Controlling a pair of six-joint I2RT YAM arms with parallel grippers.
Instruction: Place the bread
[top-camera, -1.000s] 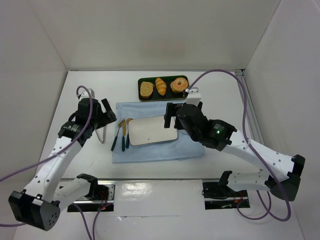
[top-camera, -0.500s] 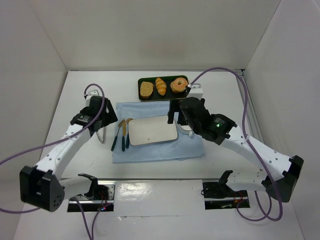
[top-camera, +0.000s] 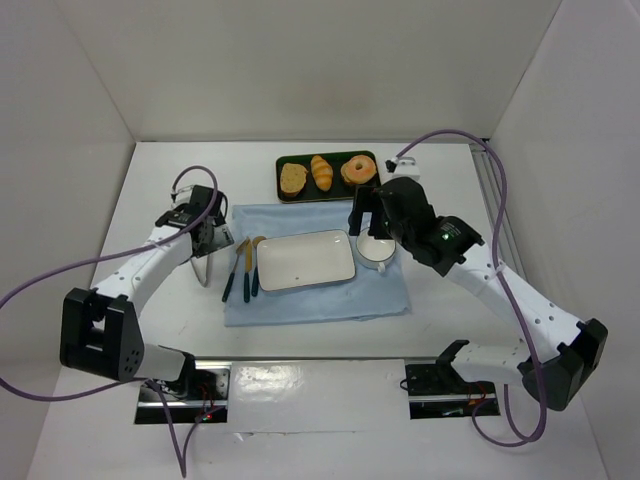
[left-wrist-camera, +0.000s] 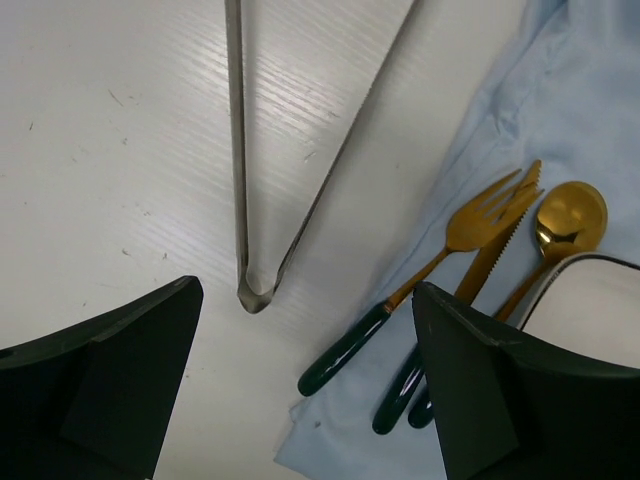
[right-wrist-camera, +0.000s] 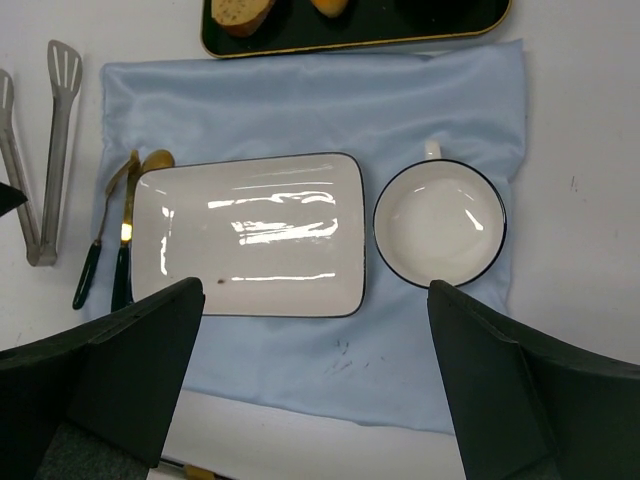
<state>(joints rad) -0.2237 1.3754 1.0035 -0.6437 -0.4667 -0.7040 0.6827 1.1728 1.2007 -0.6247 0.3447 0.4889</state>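
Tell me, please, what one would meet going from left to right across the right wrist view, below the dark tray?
tongs → gold cutlery → rectangular plate → round cup

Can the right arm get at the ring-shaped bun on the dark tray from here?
Probably yes. The golden ring-shaped bun lies uncovered at the right end of the dark green tray, just beyond the right gripper, whose jaws are open and empty; nothing stands between.
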